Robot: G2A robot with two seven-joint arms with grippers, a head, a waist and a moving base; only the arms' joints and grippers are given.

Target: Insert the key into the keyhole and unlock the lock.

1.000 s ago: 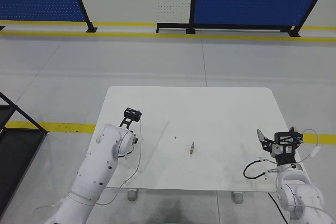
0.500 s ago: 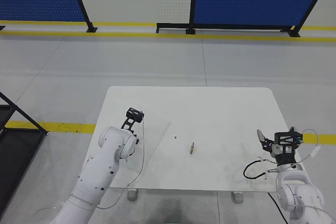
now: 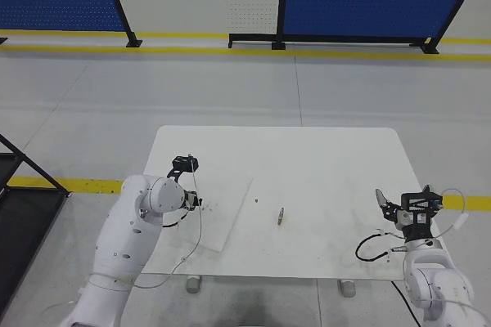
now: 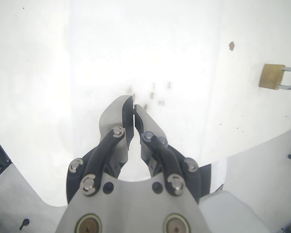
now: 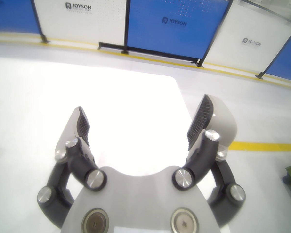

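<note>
A brass padlock (image 3: 280, 215) with a steel shackle lies flat near the middle of the white table (image 3: 327, 155); in the left wrist view the padlock (image 4: 272, 76) sits well off to one side of my fingers. My left gripper (image 3: 198, 203) hangs low over the table's left part, shut on the key (image 4: 133, 101), a thin metal blade seen edge-on that pokes just past the fingertips. My right gripper (image 3: 405, 199) stands open over the table's right edge, far from the padlock, with nothing between its fingers (image 5: 203, 115).
A thin white sheet (image 3: 221, 221) covers the table's left part; its edge runs between my left gripper and the padlock. A small dark speck (image 3: 255, 197) lies near that edge. Blue and white fence panels (image 3: 360, 16) stand far behind.
My left arm has swung to the left and turned, drawing its wrist a little away from the padlock. The right arm and the padlock have stayed put.
</note>
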